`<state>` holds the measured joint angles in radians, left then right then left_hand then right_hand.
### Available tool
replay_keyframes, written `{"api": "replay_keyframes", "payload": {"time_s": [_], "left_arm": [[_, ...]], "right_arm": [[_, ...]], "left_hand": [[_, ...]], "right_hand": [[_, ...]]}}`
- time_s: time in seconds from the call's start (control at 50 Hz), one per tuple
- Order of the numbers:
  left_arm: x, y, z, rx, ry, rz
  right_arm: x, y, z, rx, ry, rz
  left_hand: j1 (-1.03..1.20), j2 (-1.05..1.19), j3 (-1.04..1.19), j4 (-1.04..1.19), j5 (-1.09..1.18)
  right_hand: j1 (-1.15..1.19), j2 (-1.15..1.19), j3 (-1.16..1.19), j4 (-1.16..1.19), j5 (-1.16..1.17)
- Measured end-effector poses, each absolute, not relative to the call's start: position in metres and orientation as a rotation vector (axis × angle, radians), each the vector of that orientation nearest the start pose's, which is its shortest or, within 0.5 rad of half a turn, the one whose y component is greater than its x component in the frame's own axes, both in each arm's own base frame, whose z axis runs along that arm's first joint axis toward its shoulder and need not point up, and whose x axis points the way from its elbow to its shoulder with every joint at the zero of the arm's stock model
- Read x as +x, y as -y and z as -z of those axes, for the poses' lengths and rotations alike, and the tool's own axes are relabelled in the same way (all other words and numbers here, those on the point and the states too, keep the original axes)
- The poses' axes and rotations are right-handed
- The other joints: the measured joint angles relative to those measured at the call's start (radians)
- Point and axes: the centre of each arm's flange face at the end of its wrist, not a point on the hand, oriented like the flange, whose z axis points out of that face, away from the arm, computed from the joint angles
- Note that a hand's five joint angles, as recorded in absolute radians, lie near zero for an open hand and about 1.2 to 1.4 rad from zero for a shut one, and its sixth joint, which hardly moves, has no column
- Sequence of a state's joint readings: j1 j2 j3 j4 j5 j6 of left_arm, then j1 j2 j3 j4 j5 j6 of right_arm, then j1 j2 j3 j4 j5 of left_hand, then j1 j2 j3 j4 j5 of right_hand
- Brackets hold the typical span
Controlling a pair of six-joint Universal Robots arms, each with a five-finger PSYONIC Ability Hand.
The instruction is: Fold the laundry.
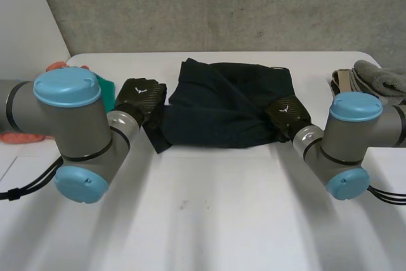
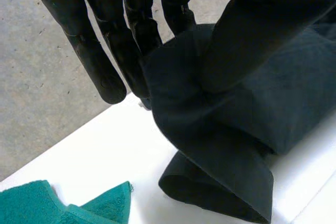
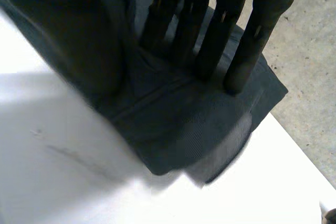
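The dark garment (image 1: pixel 222 103) is lying bunched at the far middle of the white table (image 1: pixel 209 214). The left hand (image 1: pixel 141 98) is pinching its left edge between thumb and fingers, and the right hand (image 1: pixel 288 115) is pinching its right edge. A green towel (image 2: pixel 63 205) is lying near the left hand.

Head view: sat high between and behind the two arms, looking down and forward across the white table (image 1: pixel 203 220) to the far concrete wall (image 1: pixel 222 4). It was the widest view, with both arms near in the foreground.
Left wrist view: rode the left wrist and looked along the left hand (image 2: pixel 100 66) from very close, out past the table's edge.
Right wrist view: rode the right wrist and looked along the right hand (image 3: pixel 210 40), equally close.
Shared by all three: the dark garment (image 1: pixel 222 106). The head view took it in whole, and each wrist view took in the end at its own hand.
Shared by head and left wrist: the green cloth (image 1: pixel 106 84) at the far left.
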<state>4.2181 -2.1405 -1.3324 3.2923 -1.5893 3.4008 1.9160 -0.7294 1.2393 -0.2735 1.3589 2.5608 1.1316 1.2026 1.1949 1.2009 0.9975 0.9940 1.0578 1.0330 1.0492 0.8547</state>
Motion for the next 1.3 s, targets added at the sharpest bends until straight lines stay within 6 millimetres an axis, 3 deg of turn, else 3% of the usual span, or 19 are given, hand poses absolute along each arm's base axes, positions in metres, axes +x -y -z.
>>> {"api": "replay_keyframes", "payload": {"time_s": [0.02,0.1,0.2,0.3,0.4,0.48,0.56,0.62,0.7,0.82,0.9,0.92,0.98,1.04,1.14,1.22,1.3], "left_arm": [[-0.307,0.299,-0.188,0.908,-2.351,2.095],[-0.306,0.3,-0.191,0.9,-2.344,2.102],[-0.302,0.296,-0.209,0.888,-2.324,2.129],[-0.294,0.284,-0.252,0.871,-2.268,2.198],[-0.282,0.261,-0.317,0.849,-2.127,2.334],[-0.272,0.246,-0.36,0.846,-1.987,2.405],[-0.266,0.236,-0.384,0.872,-1.877,2.41],[-0.266,0.235,-0.386,0.901,-1.858,2.386],[-0.274,0.246,-0.365,0.955,-1.913,2.306],[-0.294,0.286,-0.306,1.033,-2.044,2.143],[-0.302,0.304,-0.292,1.035,-2.043,2.138],[-0.311,0.325,-0.288,1.011,-1.991,2.192],[-0.321,0.348,-0.31,0.914,-1.819,2.371],[-0.324,0.367,-0.36,0.724,-1.494,2.641],[-0.317,0.366,-0.423,0.487,-1.091,2.873],[-0.312,0.361,-0.432,0.44,-1.031,2.9],[-0.312,0.359,-0.41,0.492,-1.155,2.843]], "right_arm": [[0.289,0.36,-0.107,-1.271,-2.084,1.947],[0.29,0.364,-0.121,-1.26,-2.056,1.996],[0.286,0.358,-0.168,-1.234,-2.004,2.085],[0.274,0.335,-0.243,-1.21,-1.96,2.164],[0.249,0.305,-0.331,-1.172,-1.944,2.245],[0.231,0.289,-0.379,-1.139,-1.937,2.307],[0.223,0.281,-0.404,-1.12,-1.927,2.339],[0.222,0.284,-0.402,-1.124,-1.948,2.31],[0.226,0.298,-0.376,-1.148,-2.042,2.18],[0.236,0.328,-0.322,-1.176,-2.17,1.989],[0.241,0.344,-0.31,-1.161,-2.17,2.01],[0.248,0.363,-0.306,-1.107,-2.123,2.123],[0.256,0.386,-0.322,-0.96,-1.962,2.378],[0.264,0.403,-0.363,-0.707,-1.622,2.711],[0.271,0.4,-0.41,-0.476,-1.216,2.932],[0.28,0.394,-0.42,-0.443,-1.097,2.954],[0.288,0.394,-0.404,-0.513,-1.152,2.898]], "left_hand": [[0.0,0.0,0.0,0.0,0.0],[0.0,0.0,0.0,0.0,0.0],[0.0,0.0,0.0,0.0,0.0],[0.0,0.0,0.0,0.0,0.0],[0.0,0.0,0.0,0.0,0.0],[0.0,0.0,0.0,0.0,0.0],[0.0,0.0,0.0,0.0,0.0],[0.0,0.0,0.0,0.0,0.0],[0.0,0.0,0.0,0.0,0.0],[0.0,0.0,0.001,0.0,0.0],[0.0,0.0,0.001,0.0,0.0],[0.0,0.0,0.001,0.0,0.0],[0.0,0.0,0.002,0.0,0.0],[0.0,0.0,0.002,0.0,0.0],[0.0,0.0,0.002,0.0,0.0],[0.0,0.0,0.002,0.0,0.0],[0.0,0.0,0.002,0.0,0.0]], "right_hand": [[0.071,0.097,0.098,0.099,0.088],[0.073,0.116,0.123,0.145,0.097],[0.073,0.116,0.128,0.147,0.097],[0.073,0.116,0.136,0.148,0.097],[0.093,0.116,0.144,0.148,0.111],[0.108,0.116,0.156,0.148,0.112],[0.108,0.116,0.156,0.148,0.112],[0.108,0.116,0.156,0.148,0.112],[0.108,0.116,0.156,0.148,0.112],[0.108,0.116,0.156,0.148,0.112],[0.108,0.116,0.156,0.148,0.112],[0.108,0.116,0.156,0.149,0.112],[0.11,0.116,0.156,0.149,0.112],[0.115,0.116,0.157,0.149,0.112],[0.115,0.116,0.157,0.15,0.112],[0.115,0.116,0.157,0.15,0.122],[0.115,0.116,0.157,0.15,0.133]]}}
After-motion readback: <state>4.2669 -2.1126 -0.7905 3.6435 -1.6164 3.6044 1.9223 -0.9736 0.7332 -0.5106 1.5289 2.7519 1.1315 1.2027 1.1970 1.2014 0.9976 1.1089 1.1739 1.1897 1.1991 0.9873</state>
